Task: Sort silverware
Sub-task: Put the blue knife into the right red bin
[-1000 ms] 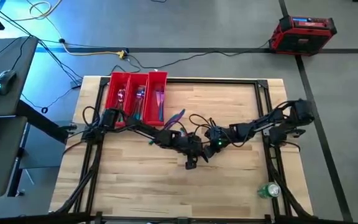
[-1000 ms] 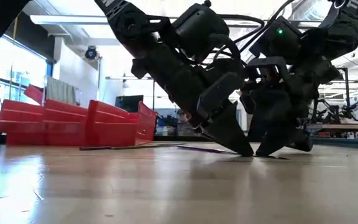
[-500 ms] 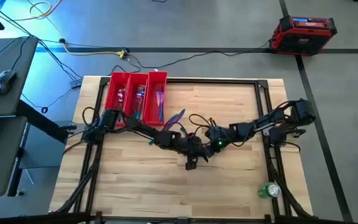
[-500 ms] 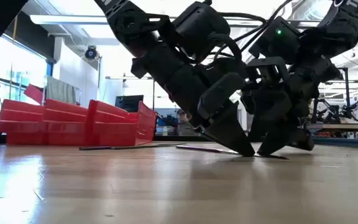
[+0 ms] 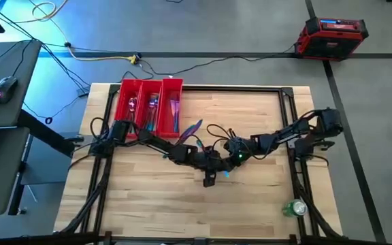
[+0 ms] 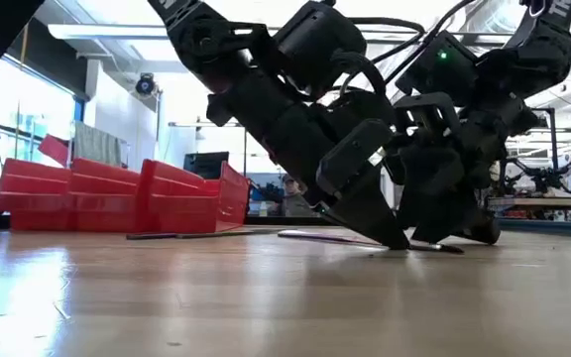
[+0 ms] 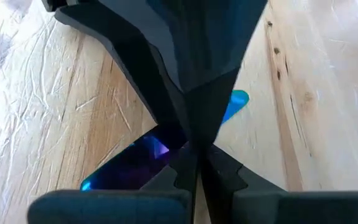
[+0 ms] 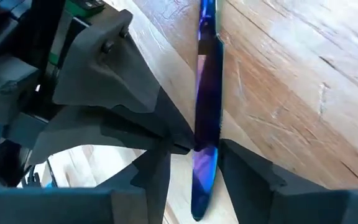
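High view: the left gripper [image 5: 210,178] and right gripper [image 5: 224,170] meet at mid-table, near a loose utensil [image 5: 192,128] beside the red tray [image 5: 123,109]; more silverware [image 5: 154,104] lies in the tray. Low view: both grippers' tips touch the table [image 6: 167,297] over a flat knife [image 6: 315,237]. Wrist views: the left gripper [image 7: 197,163] is shut with its tips at the knife's edge; the right gripper [image 8: 194,163] stands released, fingers [image 8: 244,169] astride the blade [image 8: 207,106].

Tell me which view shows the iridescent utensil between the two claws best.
The right wrist view: the utensil shows nearly full length, lying on the table, with the right claw open around it. The left wrist view shows only glimpses, the low view an edge-on sliver, the high view a teal speck.
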`<move>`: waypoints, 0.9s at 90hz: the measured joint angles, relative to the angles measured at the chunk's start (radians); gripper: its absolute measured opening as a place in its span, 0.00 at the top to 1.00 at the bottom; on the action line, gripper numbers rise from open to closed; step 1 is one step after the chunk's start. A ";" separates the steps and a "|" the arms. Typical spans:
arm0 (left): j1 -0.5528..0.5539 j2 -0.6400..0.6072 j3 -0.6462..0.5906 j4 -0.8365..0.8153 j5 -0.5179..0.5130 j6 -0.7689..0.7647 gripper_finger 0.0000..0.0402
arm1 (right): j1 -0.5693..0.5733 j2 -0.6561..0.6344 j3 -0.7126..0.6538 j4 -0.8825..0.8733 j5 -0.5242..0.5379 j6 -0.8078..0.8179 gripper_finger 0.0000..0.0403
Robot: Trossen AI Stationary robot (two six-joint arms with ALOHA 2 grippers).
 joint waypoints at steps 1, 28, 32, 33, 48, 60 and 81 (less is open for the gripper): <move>0.000 0.002 0.000 0.003 -0.001 0.000 1.00 | 0.000 0.000 0.000 0.003 0.000 0.000 0.68; 0.002 0.006 -0.001 0.034 -0.025 -0.001 1.00 | 0.019 0.001 0.002 -0.030 0.032 -0.107 0.76; 0.002 0.002 -0.001 0.038 -0.025 -0.001 1.00 | 0.026 0.001 0.003 -0.039 0.039 -0.123 0.81; 0.002 0.002 -0.002 0.039 -0.025 -0.001 1.00 | 0.029 0.001 0.003 -0.040 0.040 -0.126 0.82; 0.003 -0.030 -0.001 0.016 -0.015 -0.002 1.00 | 0.053 0.002 0.003 -0.058 0.086 -0.178 0.98; -0.002 -0.113 -0.004 -0.133 0.053 0.006 0.99 | 0.066 0.002 0.005 -0.071 0.141 -0.186 0.99; -0.073 -0.279 -0.002 -0.429 -0.149 0.136 0.94 | 0.079 0.002 0.005 -0.068 0.181 -0.234 1.00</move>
